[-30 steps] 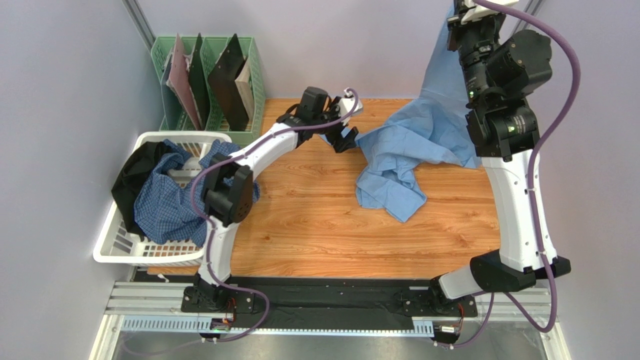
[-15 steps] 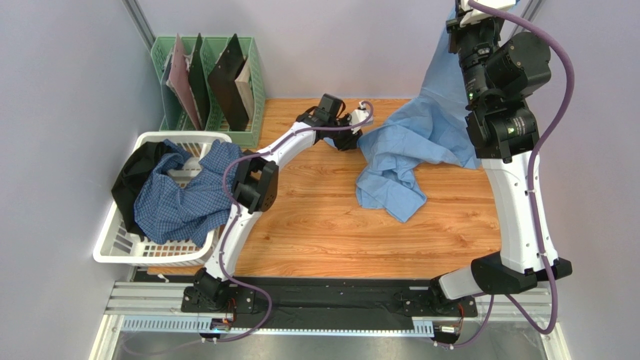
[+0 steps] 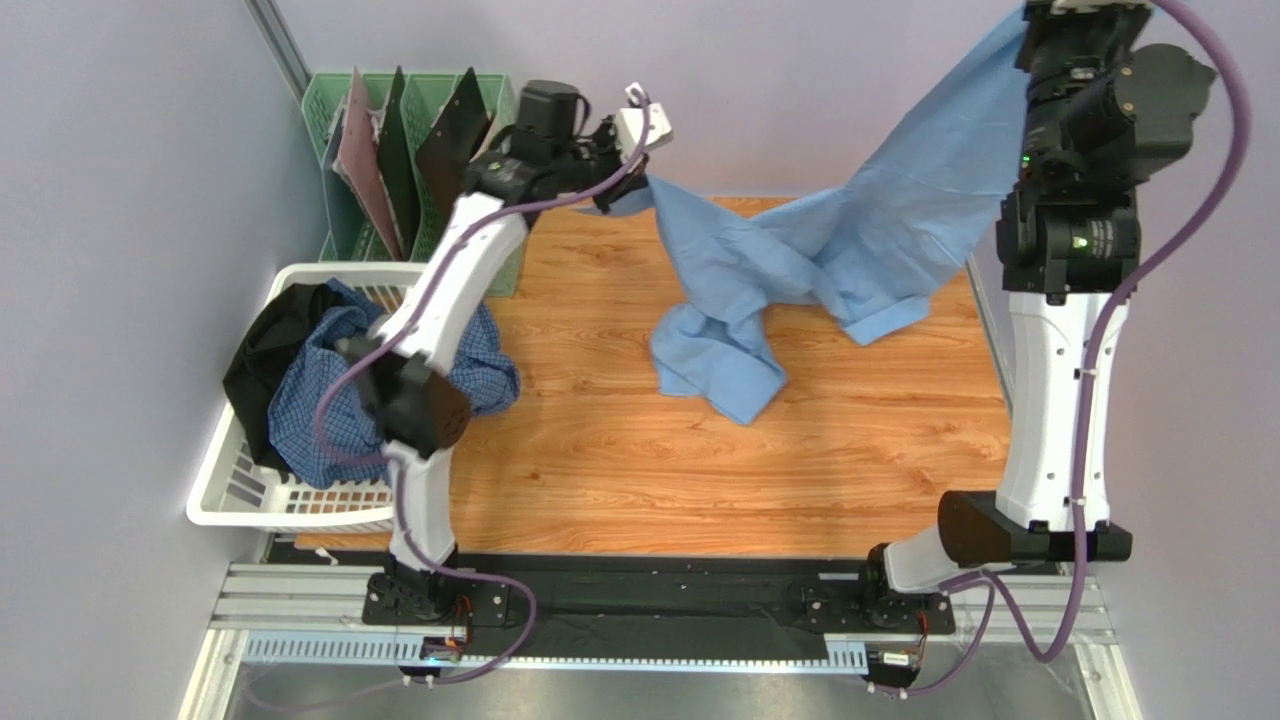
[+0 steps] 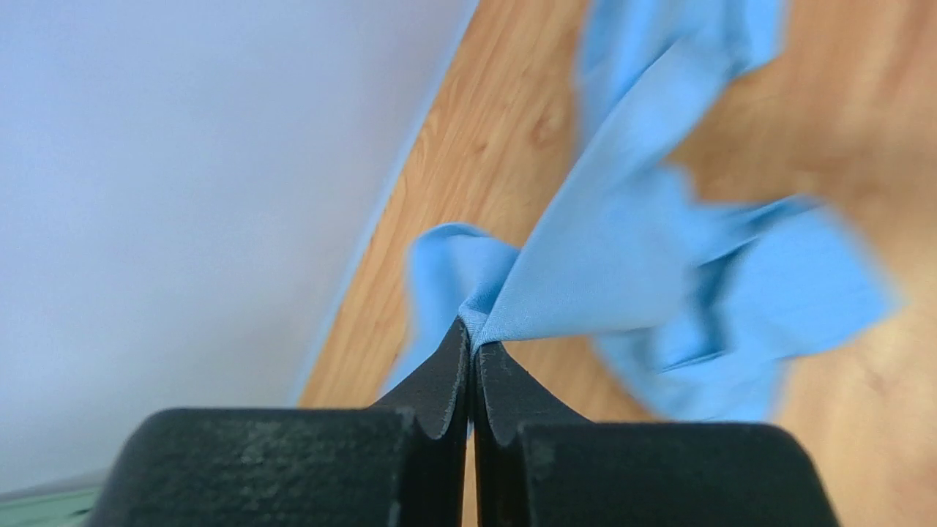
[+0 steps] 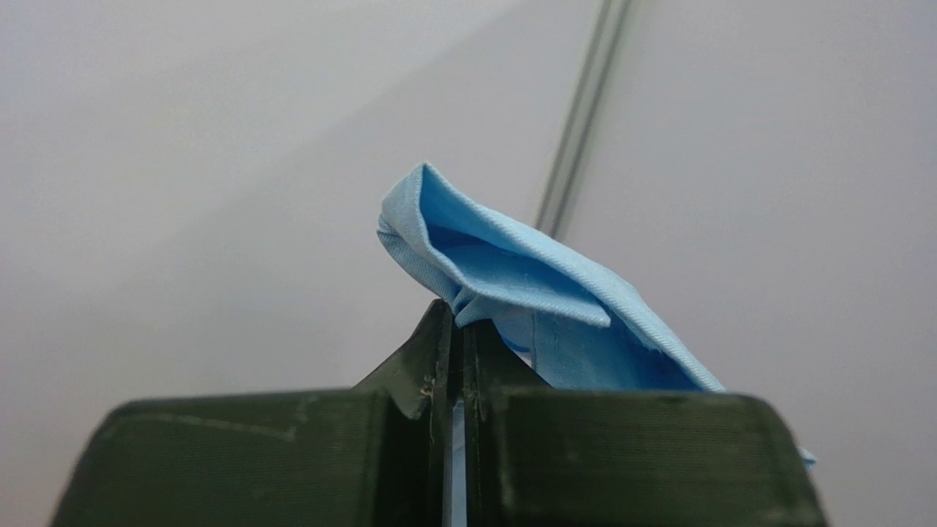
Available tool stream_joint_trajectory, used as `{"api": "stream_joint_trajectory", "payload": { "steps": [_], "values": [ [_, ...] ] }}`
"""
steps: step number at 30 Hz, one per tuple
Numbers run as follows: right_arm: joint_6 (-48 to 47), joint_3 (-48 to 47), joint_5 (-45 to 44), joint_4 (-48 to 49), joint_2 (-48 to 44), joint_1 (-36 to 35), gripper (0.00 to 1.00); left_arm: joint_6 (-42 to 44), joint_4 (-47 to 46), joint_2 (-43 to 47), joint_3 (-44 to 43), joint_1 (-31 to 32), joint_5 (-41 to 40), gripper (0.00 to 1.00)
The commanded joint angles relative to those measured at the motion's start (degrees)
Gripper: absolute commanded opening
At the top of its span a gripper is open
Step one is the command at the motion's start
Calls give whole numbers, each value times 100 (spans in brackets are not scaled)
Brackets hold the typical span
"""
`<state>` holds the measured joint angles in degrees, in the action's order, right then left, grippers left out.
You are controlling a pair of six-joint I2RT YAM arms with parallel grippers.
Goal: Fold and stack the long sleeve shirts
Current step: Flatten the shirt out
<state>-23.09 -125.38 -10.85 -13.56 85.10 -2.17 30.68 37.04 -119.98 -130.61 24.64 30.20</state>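
Two grippers: both are closed on the same garment. The left gripper (image 4: 473, 343) pinches a thin edge of cloth between its tips, and the right gripper (image 5: 456, 329) is clamped on a small folded bunch.
Light blue shirt (image 3: 842, 240): it is slung in the air between the two grips. Its right end is held high at the far right corner and its left end lower, near the far edge beside the green rack (image 3: 511, 113). The middle sags, and a crumpled lower part rests on the wooden table (image 3: 601, 450).
Checked shirt (image 3: 353, 413): it is heaped in the white basket (image 3: 226, 495) at the left of the table, next to a dark garment (image 3: 263, 353).
Step in hand: most likely opening out the first shirt so that it can be laid flat. No fold is made and nothing is stacked, so the task looks barely begun.
Parts held: I cannot tell whether these are shoulders, cuffs or hem.
Next move calls for: drawing the grips apart to take up the slack, bringing them level, then lowering the cloth onto the wood without twists. The bunched part needs to drag out smooth, not fold under.
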Motion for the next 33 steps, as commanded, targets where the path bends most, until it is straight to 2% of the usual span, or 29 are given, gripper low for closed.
{"api": "stream_joint_trajectory", "payload": {
  "steps": [1,3,4,6,7,8,9,10,11,13,14,16,18,20,22,23,26,28,33],
  "values": [
    [639,-207,250,240,-379,796,0,1246,1488,2517,2019,768,742,0],
    [771,232,452,196,-712,1094,0,1518,1525,3136,3167,1364,742,0],
    [780,425,548,170,-827,1183,0,1599,1526,3531,4060,1629,577,0],
    [596,1128,751,144,-1064,1350,0,1521,1630,3675,4691,2208,479,0],
    [491,1356,795,143,-1257,1403,0,1390,1666,3614,5015,2264,626,0],
    [412,1628,900,152,-1372,1456,0,1354,1814,3518,5062,2247,758,10],
    [306,2040,996,152,-1434,1631,0,1432,2373,3413,5054,2229,838,23],
    [279,2244,1006,152,-1548,1737,0,1702,2657,3237,4958,2168,1082,42],
    [270,2385,1302,135,-1566,1834,0,1774,2877,3201,4887,1863,1311,77],
    [384,2720,1646,-32,-1610,2150,0,1435,2871,3314,4712,1362,1934,80],
    [384,2808,1961,-137,-1637,2195,0,1206,2723,3341,4633,846,1972,81],
    [341,3053,2278,-558,-1654,2230,0,740,2177,3254,4299,447,1615,81],
    [262,3186,3086,-1171,-1663,2221,0,476,1854,2904,3835,42,1333,80],
    [148,3371,3857,-1638,-1637,2213,0,325,1763,2517,3474,-30,639,80],
    [51,3459,4133,-2306,-1506,2142,0,387,2027,1858,2928,-39,235,80],
    [-37,3424,4587,-2605,-1453,2142,0,378,2036,1664,2822,-39,128,81],
    [-150,3485,5169,-3326,-1426,2151,0,255,1922,1066,2576,-30,4,82],
    [-344,3608,5312,-3828,-1635,2142,0,18,1939,565,2199,-30,4,82],
    [-1153,4555,4768,-4355,-2418,2186,0,-193,1764,-348,1225,75,136,89]
  ]
}}
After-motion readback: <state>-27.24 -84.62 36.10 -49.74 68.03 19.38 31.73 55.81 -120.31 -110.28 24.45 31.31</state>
